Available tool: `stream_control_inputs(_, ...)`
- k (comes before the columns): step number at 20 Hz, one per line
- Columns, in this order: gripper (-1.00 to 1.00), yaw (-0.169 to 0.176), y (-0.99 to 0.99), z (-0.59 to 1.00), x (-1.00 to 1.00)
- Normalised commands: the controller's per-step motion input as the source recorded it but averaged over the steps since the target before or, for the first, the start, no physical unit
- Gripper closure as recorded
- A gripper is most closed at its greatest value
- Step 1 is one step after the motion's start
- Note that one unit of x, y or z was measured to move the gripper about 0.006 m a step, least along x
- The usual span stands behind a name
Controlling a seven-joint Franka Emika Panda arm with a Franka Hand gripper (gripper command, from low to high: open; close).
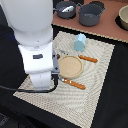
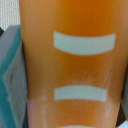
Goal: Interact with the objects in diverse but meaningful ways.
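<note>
The yellow-orange bread loaf fills almost the whole wrist view, very close to the camera, with pale score marks across it. A grey and teal shape lies against its side; it is one of my gripper's fingers. In the exterior view the white arm hides both the gripper and the loaf. The pale blue carton-shaped block stands on the beige mat, beyond a round wooden plate and away from the arm. The sausage stick is out of view.
Two wooden-handled pieces of cutlery lie on either side of the plate. Two grey pots stand on the brown surface at the back. A bowl sits at the exterior view's right edge. A black cable trails from the arm.
</note>
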Motion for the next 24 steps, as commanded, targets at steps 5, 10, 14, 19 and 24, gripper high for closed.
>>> stream_control_inputs(5,1.0,0.0,0.27,0.08,-0.45)
stream_control_inputs(10,1.0,0.0,0.33,0.06,-0.44)
stream_control_inputs(14,1.0,0.0,0.33,0.04,-0.45)
stream_control_inputs(19,1.0,0.0,0.32,0.03,-0.46)
stream_control_inputs(24,1.0,0.0,0.31,0.02,-0.45)
